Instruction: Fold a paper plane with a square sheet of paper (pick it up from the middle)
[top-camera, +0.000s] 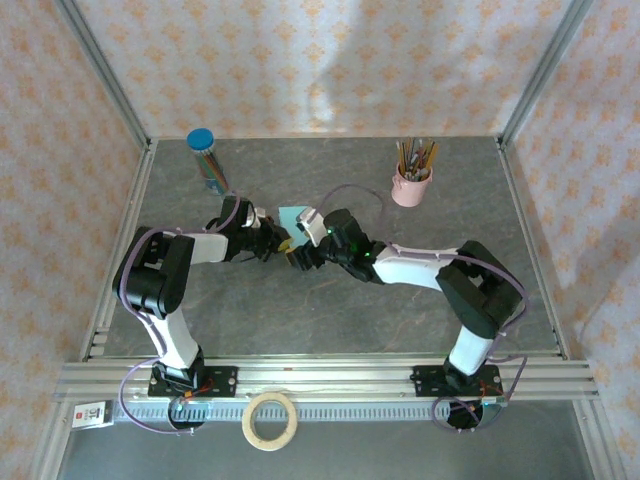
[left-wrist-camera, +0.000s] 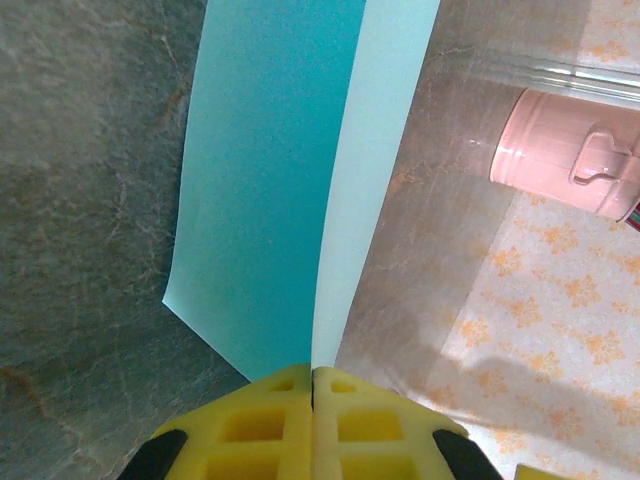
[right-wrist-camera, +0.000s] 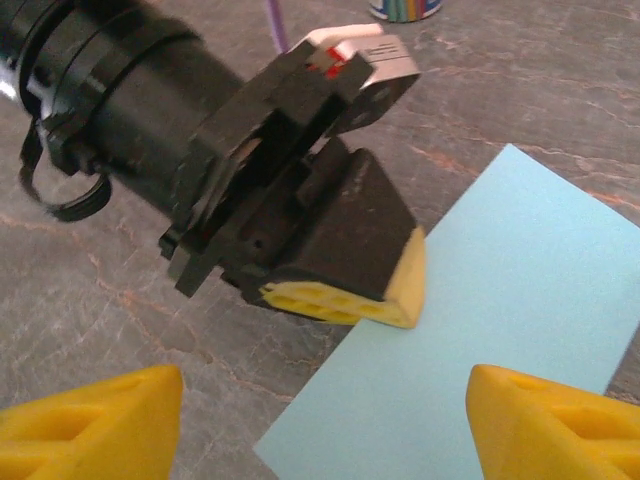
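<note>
Two hands: tips facing.
Left hand (left-wrist-camera: 312, 375): clamped on square sheet of paper (left-wrist-camera: 265, 180).
Right hand (right-wrist-camera: 325, 390): spread wide above it.

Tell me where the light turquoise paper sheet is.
In the top view the light turquoise sheet of paper lies central on the grey table, pinched in the shut left hand, with the open right hand facing it.

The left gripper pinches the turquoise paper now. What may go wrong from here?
The left gripper pinches the paper near one edge only, so a pull might slip it out or tear it. The open right gripper hangs close to the left one; moving in, they might bump or crumple the paper.
</note>
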